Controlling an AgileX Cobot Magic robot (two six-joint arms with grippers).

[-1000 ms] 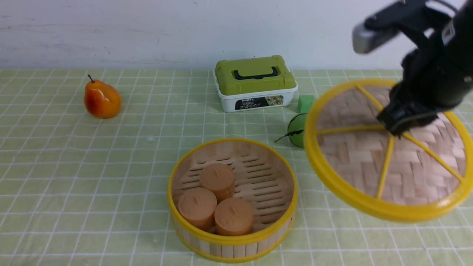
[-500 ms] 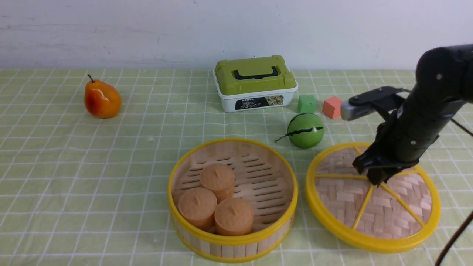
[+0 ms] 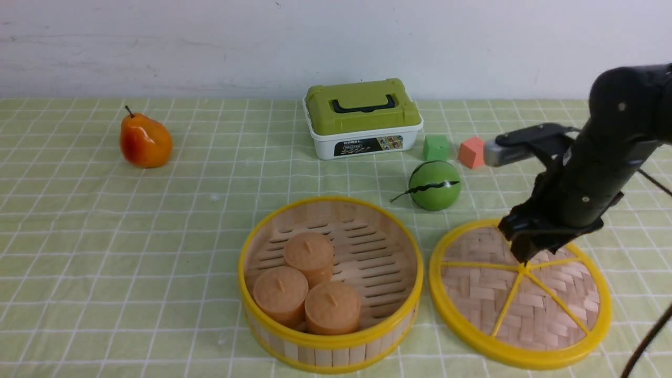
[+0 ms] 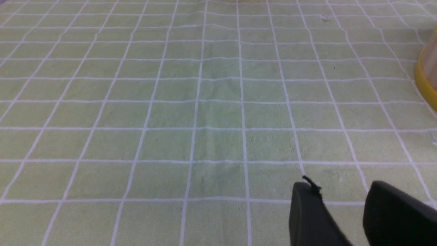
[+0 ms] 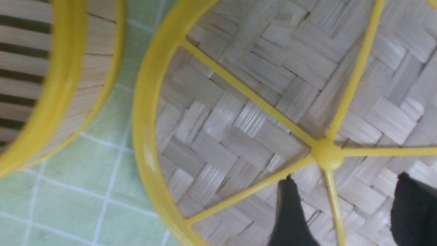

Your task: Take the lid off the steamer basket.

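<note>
Left gripper (image 4: 344, 208): appearing only in the left wrist view, dark fingers standing apart over bare green checked cloth (image 4: 205, 112).
Round bamboo-slat steamer basket with yellow rims (image 3: 329, 344): sitting uncovered at centre, holding three tan cylinders (image 3: 307, 286).
White plastic box with green handled lid (image 3: 362, 118): standing behind the basket; label reading roughly "MOBEL", small print illegible.
Woven bamboo lid with yellow rim and spokes (image 3: 475, 294): lying flat on the cloth just right of the basket.
Right gripper (image 3: 524, 258): hovering at the lid's centre knob (image 5: 327, 154); the right wrist view is showing its fingers spread wide, gripping nothing.
</note>
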